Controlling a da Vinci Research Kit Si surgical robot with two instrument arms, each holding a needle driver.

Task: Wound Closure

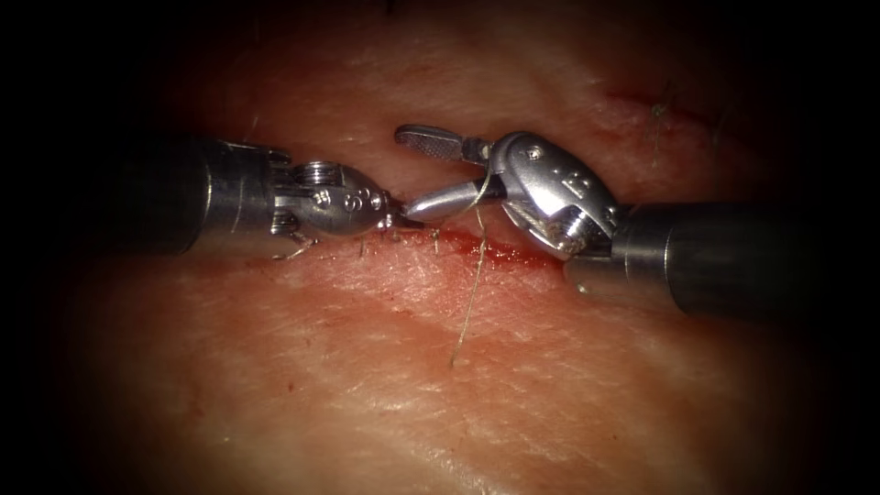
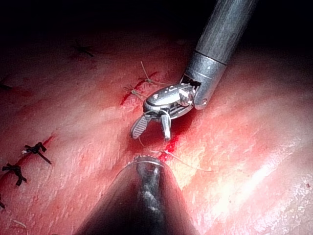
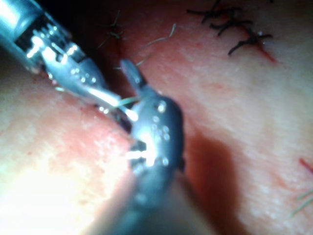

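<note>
Pale thread [image 1: 472, 293] between spread right tool [image 1: 420, 171] jaws

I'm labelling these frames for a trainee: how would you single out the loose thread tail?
Start at the cut running across the tissue. A pale thread trails down from the right tool with its open jaws; unlike the short stitch ends nearby, it is long and free.

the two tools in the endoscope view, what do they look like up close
Both are polished silver metal wrists on dark, round shafts. The left tool has a rounded wrist housing with stamped markings and a screw-like boss on top. The right tool has a pulley-shaped wrist stamped with characters, and slim jaws; one shows a cross-hatched gripping face.
</note>
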